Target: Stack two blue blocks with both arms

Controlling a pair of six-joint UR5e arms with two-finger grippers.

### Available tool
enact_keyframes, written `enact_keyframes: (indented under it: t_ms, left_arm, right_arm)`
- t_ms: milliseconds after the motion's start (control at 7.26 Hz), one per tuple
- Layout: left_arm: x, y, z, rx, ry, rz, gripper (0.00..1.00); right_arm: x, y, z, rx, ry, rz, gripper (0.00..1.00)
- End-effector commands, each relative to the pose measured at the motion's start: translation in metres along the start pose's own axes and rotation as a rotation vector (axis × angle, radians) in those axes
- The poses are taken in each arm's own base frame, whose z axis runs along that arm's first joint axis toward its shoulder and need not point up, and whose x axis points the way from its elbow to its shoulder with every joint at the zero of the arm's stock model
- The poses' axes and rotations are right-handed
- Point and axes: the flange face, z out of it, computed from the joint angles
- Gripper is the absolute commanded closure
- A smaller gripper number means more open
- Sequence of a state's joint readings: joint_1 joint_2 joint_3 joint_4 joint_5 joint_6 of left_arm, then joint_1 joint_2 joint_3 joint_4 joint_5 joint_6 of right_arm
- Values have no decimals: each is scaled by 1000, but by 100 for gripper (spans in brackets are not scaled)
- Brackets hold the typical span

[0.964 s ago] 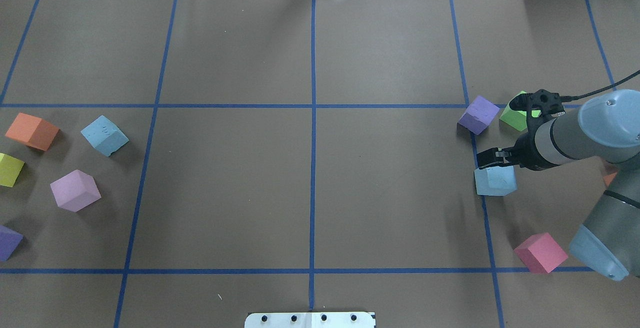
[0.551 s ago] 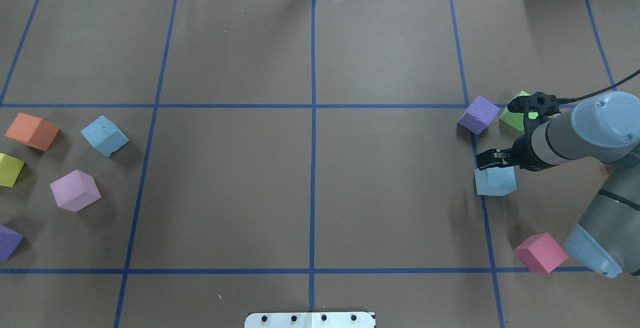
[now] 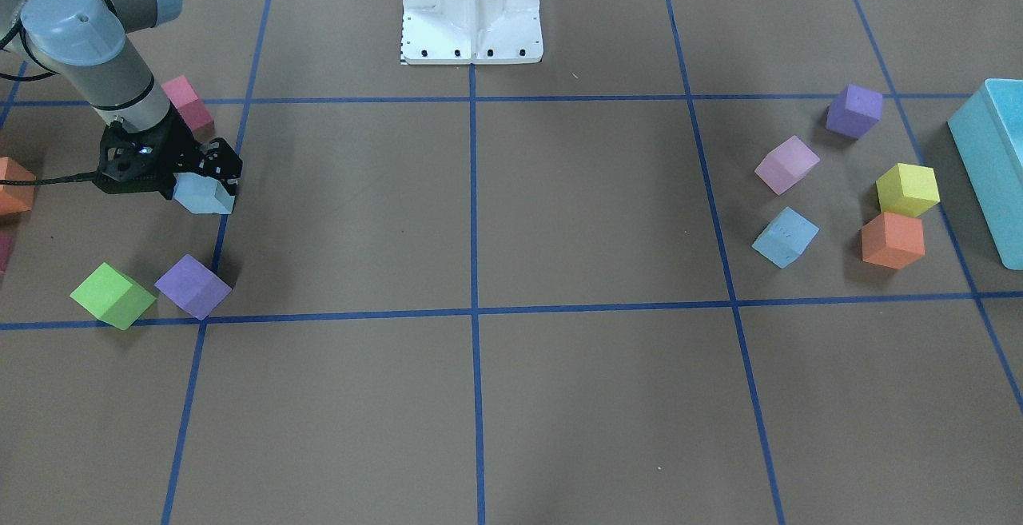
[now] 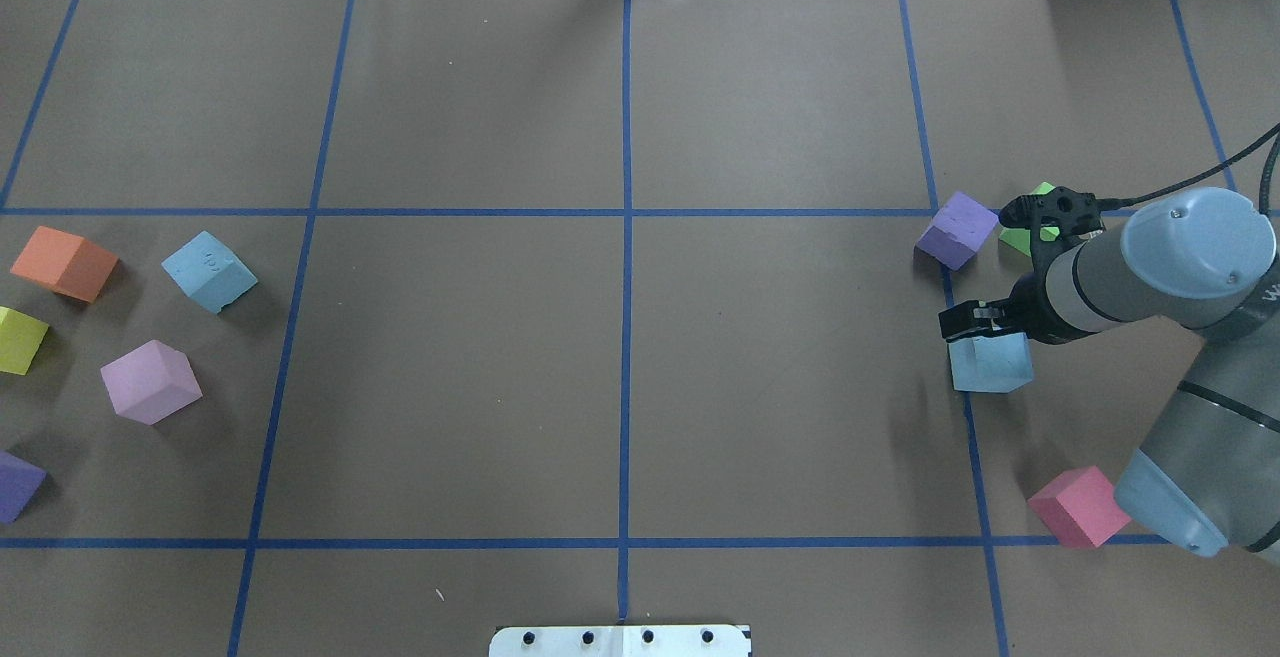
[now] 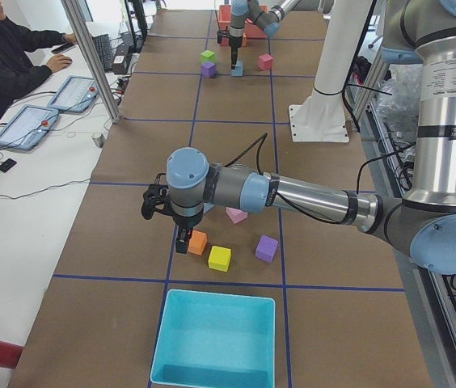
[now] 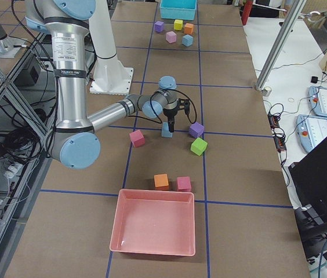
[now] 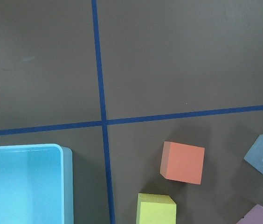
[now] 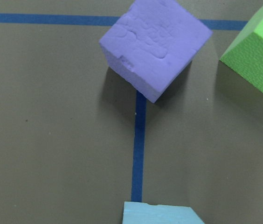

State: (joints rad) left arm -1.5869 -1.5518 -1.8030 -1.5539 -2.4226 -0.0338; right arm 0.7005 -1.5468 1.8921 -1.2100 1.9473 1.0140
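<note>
1. My right gripper (image 4: 978, 327) points straight down at the right side of the table, directly over the first blue block (image 4: 990, 363).
2. That block sits across a blue tape line (image 8: 138, 149). A purple cube (image 4: 958, 228) and a green cube (image 8: 257, 51) are near it on the far side, and a pink cube (image 4: 1078, 505) lies well apart on the robot's side.
3. From the front-facing camera I see black finger parts at both sides of the block's upper half, so the block lies between the fingers. I cannot tell whether they are pinching it or standing just clear of its faces.
4. My right wrist camera shows only the block's top edge at the bottom centre, and the fingers are out of that shot.
5. The second blue block (image 4: 208, 270) rests far across the table on the left side. An orange cube (image 4: 63, 262) is just beside it and a lilac cube (image 4: 150, 381) is near.
6. My left gripper (image 5: 181, 242) hangs over the orange cube, not over the blue one. In the left wrist camera the blue block shows only at the right edge, and the turquoise bin (image 7: 67, 186) is at lower left.
7. I only see the left fingers from the side view, so I cannot tell whether they are spread or together.
8. The two blue blocks lie well apart, neither on the other.
</note>
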Motion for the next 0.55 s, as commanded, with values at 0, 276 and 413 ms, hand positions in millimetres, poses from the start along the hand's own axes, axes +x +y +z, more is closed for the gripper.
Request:
enact_keyframes:
  t_ms: [0, 276, 413]
  left_arm:
    - [-1, 0, 1, -2, 0, -2, 0]
    - [-1, 0, 1, -1, -2, -1, 0]
    - [-1, 0, 1, -2, -2, -2, 0]
  right_arm:
    - [7, 3, 7, -9, 16, -7, 1]
    - [6, 5, 9, -11, 19, -11, 2]
    - [4, 10, 13, -21, 20, -12, 5]
